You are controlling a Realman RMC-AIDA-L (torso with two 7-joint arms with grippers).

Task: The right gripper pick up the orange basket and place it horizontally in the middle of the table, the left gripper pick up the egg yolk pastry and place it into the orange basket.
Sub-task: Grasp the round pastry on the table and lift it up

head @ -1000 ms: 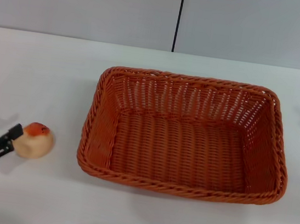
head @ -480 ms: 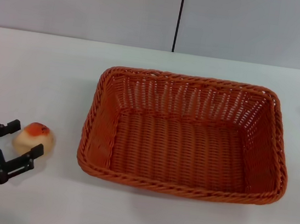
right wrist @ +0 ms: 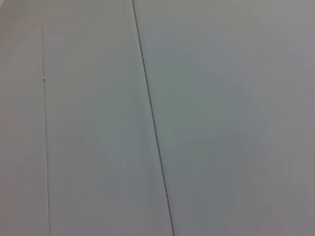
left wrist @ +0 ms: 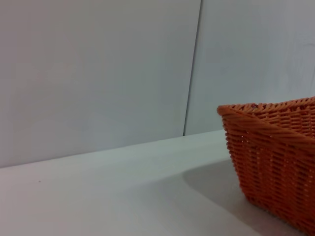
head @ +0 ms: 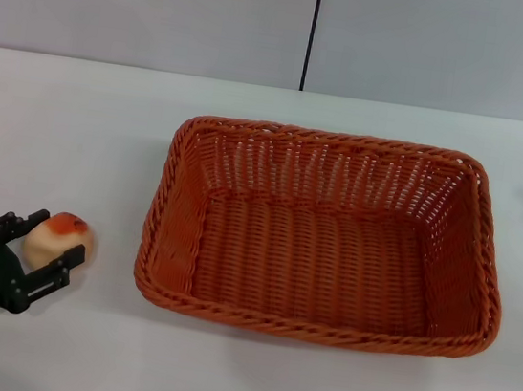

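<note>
The orange basket point(head: 324, 235) lies lengthwise across the middle of the white table point(head: 78, 123), empty inside; its corner point(left wrist: 273, 157) also shows in the left wrist view. The egg yolk pastry point(head: 58, 240), a small beige bun with an orange-red top, rests on the table left of the basket. My left gripper point(head: 55, 237) is open, reaching in from the lower left, with one finger on each side of the pastry. The right gripper is out of view.
A grey wall with a dark vertical seam point(head: 311, 30) stands behind the table. The right wrist view holds only wall panels point(right wrist: 197, 118). Bare tabletop lies in front of the basket and to its far left.
My left gripper has come forward and toward the pastry; its open fingers now straddle the bun, where a second ago they were still higher up and left of it. The basket has not moved.
</note>
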